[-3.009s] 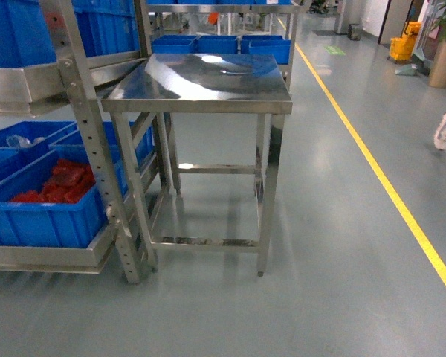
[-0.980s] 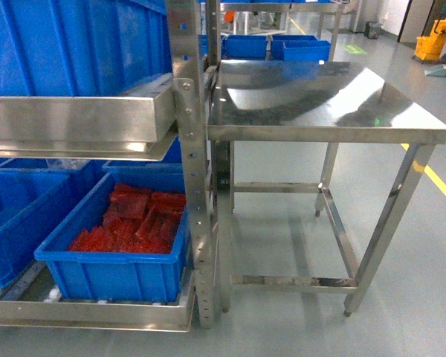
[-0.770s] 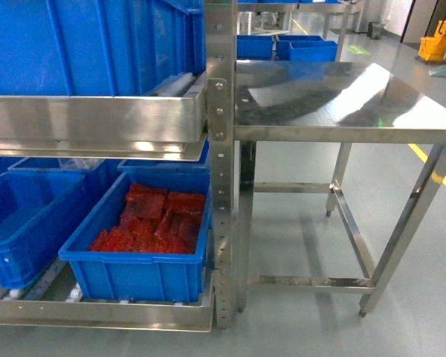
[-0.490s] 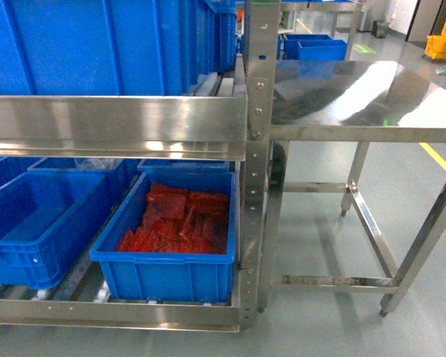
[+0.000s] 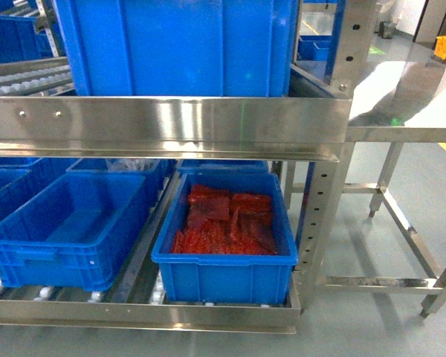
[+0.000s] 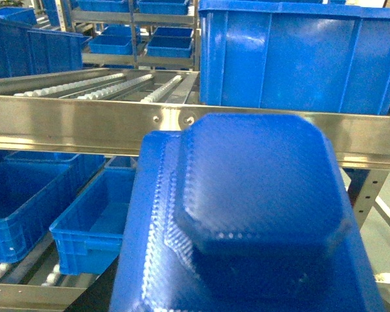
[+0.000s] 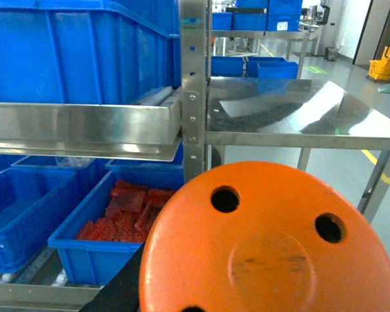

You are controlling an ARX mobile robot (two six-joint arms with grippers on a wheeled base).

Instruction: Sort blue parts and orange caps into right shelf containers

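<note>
Upper tier: 1 large blue crate [image 5: 182, 46] stands on my front shelf rail [image 5: 163, 126], a steel lip with roller tracks [image 5: 18, 78] running off to the left behind it.

Lower tier: 2 blue crates side by side on rollers. The right-hand crate [image 5: 224, 277] holds a heap of flat red-orange pieces [image 5: 224, 223]. The left-hand crate [image 5: 67, 230] shows only bare blue floor from the head view. More blue crates sit behind these, partly hidden by the rail.

To the right: 1 perforated steel upright [image 5: 320, 216], and touching it a steel table [image 5: 412, 111] with a shiny top and a low crossbar.

Left wrist view: 1 blue part [image 6: 247, 227], a textured piece with a raised octagonal block on a broader base, fills the lower frame right in front of my camera. It is poised before the upper rail, well above the lower crates. My left gripper itself is mostly behind it, and its jaws are most likely closed on the part.

Right wrist view: 1 orange cap [image 7: 273, 244], round and domed, with 3 dark holes visible in its face, fills the lower right. It probably sits at my right gripper, with the fingers most likely closed on it. Beyond it lie the red-filled crate and the table.
</note>
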